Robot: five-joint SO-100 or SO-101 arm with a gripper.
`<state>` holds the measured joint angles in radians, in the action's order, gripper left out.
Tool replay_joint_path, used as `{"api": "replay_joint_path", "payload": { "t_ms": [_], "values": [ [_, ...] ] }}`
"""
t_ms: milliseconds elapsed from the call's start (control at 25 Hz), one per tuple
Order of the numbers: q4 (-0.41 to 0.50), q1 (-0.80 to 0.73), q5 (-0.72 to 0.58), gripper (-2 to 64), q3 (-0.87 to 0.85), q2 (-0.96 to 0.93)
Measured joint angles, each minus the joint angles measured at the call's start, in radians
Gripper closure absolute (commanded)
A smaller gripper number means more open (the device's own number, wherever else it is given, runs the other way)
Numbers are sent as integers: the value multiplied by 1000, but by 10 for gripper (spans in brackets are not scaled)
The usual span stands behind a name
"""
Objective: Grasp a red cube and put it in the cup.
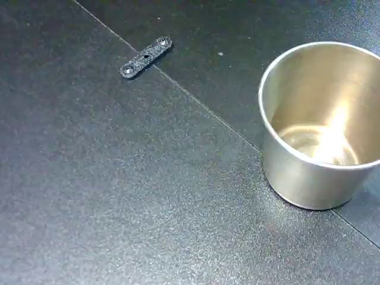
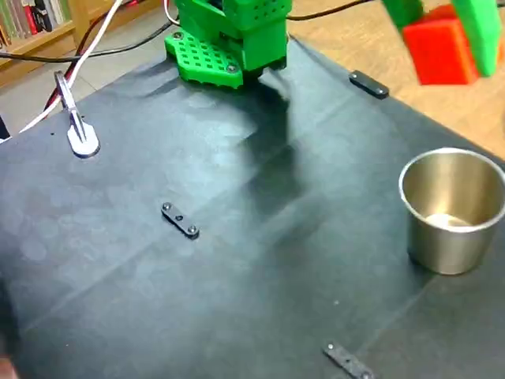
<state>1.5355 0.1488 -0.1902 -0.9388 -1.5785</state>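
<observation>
I see the black table [image 2: 237, 300] in both fixed views. The cup [image 2: 451, 209] stands upright at the right, empty. At the upper right of a fixed view, my green gripper [image 2: 446, 20] is clamped on the red cube [image 2: 439, 52], held in the air beyond the cup.

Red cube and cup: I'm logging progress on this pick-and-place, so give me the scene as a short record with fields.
red cube: held in the air between green fingers, above and behind the cup in a fixed view
tool: shut on the red cube
cup: upright on the dark mat, nothing inside
cube in cup: not yet
mat: dark, with small black brackets along its seams
arm base: green, at the mat's far edge
</observation>
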Motion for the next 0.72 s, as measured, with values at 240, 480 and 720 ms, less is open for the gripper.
{"api": "replay_joint_path", "payload": {
  "t_ms": [240,480,720],
  "values": [
    [0,5,20,618,0,143],
    [-2,-3,28,618,0,232],
    [-112,-2,28,619,0,302]
  ]
}}
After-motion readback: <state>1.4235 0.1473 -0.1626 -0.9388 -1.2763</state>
